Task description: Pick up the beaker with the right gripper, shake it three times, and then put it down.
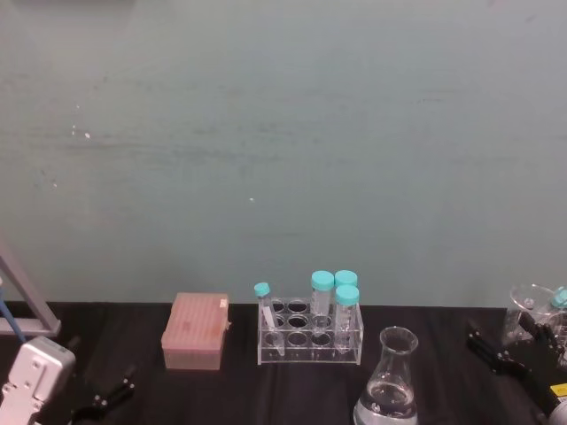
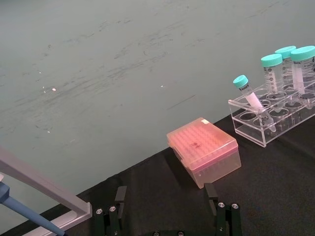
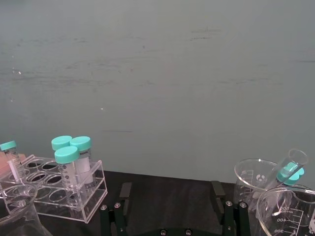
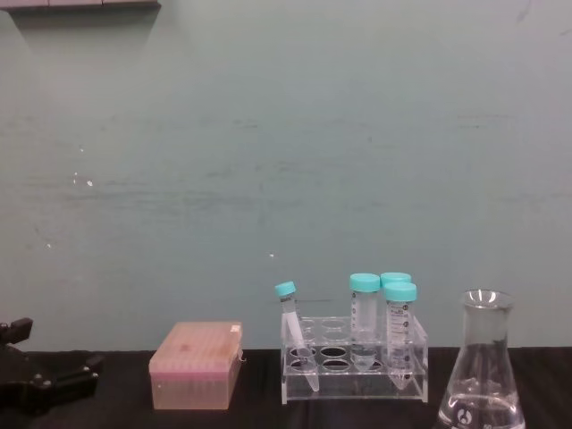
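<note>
Glass beaker (image 1: 387,382) near table's front edge

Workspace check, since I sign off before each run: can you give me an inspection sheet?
Surface: black table.
Job's things: beaker upright at the front, a little clear liquid inside, untouched.
Clutter: clear tube rack with four teal-capped tubes, the smallest leaning; pink tip box left of the rack; glass beakers at the right, one holding a tube.
Grippers: left pincer open, low at the left; right pincer open, right of the beaker, holding nothing.
Cables: nothing seen.
Surroundings: scuffed teal wall behind.
</note>
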